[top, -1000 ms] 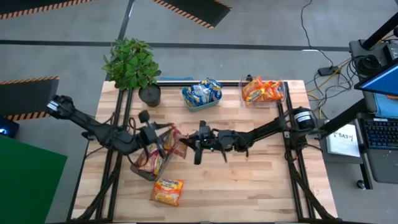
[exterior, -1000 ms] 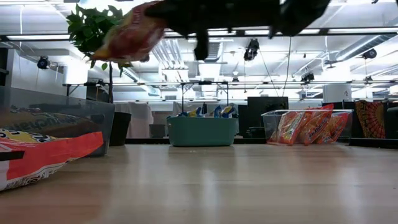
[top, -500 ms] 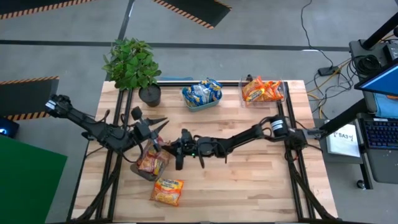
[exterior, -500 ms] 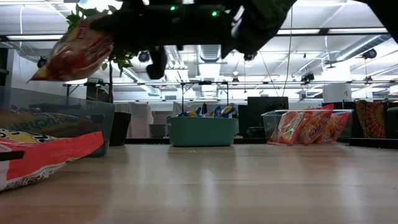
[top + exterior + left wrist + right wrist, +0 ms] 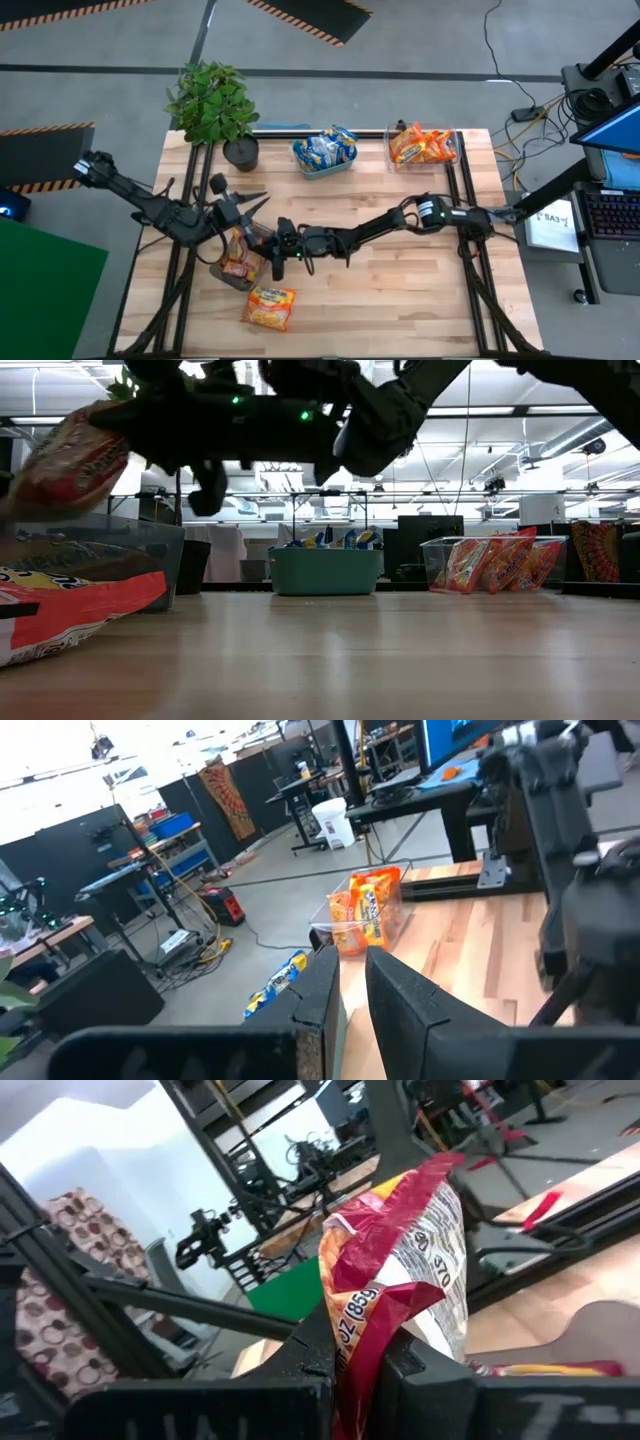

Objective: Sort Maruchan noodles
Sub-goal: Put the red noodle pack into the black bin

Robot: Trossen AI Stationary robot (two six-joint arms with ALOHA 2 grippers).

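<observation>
My right gripper (image 5: 272, 250) reaches across the table and is shut on a red-pink noodle packet (image 5: 252, 243), holding it over the clear bin (image 5: 222, 272) near the table's left side. That bin has red packets lying in it. In the low view the held packet (image 5: 72, 460) hangs above the bin's wall (image 5: 100, 545). My left gripper (image 5: 252, 203) is open and holds nothing, just to the far side of the bin. An orange-yellow packet (image 5: 270, 306) lies flat on the table near the front edge. My right gripper pinches the red-pink packet between its two fingers at one end of the wrapper (image 5: 352, 1330). The fingers come in roughly level from the table's right. The packet is lifted clear, and its free end (image 5: 435, 1180) sticks out beyond the fingertips over the bin.
A teal tray (image 5: 325, 163) with blue-and-white packets and a clear bin (image 5: 452, 150) with orange packets stand by the far edge. A potted plant (image 5: 212, 105) stands at the far left corner. Bare wood shows on the table's right half.
My right gripper has carried the red-pink packet from the table's middle toward the left edge and lowered it, from beside my left gripper to above the clear bin. My left gripper has drawn back a little toward the left.
</observation>
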